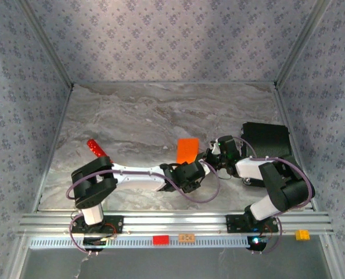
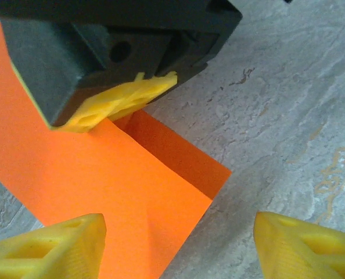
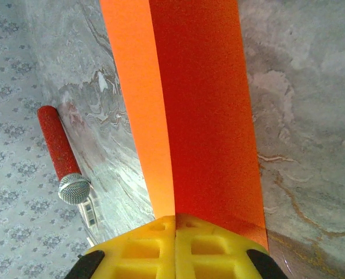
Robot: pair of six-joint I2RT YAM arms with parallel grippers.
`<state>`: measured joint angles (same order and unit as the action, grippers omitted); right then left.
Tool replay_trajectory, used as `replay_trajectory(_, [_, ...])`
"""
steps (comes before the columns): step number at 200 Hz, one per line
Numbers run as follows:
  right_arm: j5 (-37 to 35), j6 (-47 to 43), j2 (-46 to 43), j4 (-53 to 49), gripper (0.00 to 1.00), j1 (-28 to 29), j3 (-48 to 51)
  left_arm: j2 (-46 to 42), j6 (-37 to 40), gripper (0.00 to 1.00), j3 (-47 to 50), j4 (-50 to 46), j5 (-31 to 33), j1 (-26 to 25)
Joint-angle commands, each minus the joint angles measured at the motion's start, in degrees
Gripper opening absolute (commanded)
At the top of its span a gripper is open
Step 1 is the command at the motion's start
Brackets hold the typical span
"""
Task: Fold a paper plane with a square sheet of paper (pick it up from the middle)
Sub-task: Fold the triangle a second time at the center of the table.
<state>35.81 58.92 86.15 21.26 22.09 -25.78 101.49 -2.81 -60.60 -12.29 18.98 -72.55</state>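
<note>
right gripper point(image 3: 175, 221) pinches the orange paper point(image 3: 201, 116) (left gripper point(image 2: 181, 247) spread)

in the top view the left arm point(image 1: 143, 174) is covering the near edge of the orange sheet point(image 1: 187, 149), and its shoulder is hiding the near end of the red cylinder point(image 1: 94, 146) by the worktop's left edge. in the left wrist view the right gripper point(image 2: 123, 103) is masking the sheet's far part with its black body, and the picture's left and bottom edges are cropping the rest. the print on the small label point(image 1: 186, 237) on the front rail is coming out too small to read.

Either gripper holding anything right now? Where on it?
Right gripper is shut on the orange paper, pinching its edge where the crease ends. Left gripper is open, holding nothing.
</note>
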Motion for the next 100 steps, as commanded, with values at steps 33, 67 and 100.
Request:
replay_trajectory(33, [0.14,0.67,-0.71,-0.64,0.08,-0.47,-0.81,0.45,0.99,0.55,-1.31,-1.06,1.72,-0.80])
replay_trajectory(67, [-0.04,0.70,-0.64,-0.73,0.09,-0.71,-0.59,-0.80,0.67,0.48,-0.58,-0.20,1.27,-1.09])
replay_trajectory(100, [-0.21,0.75,-0.70,-0.87,0.09,-0.89,-0.42,-2.20,-0.07,0.40,0.47,0.70,1.50,-1.02])
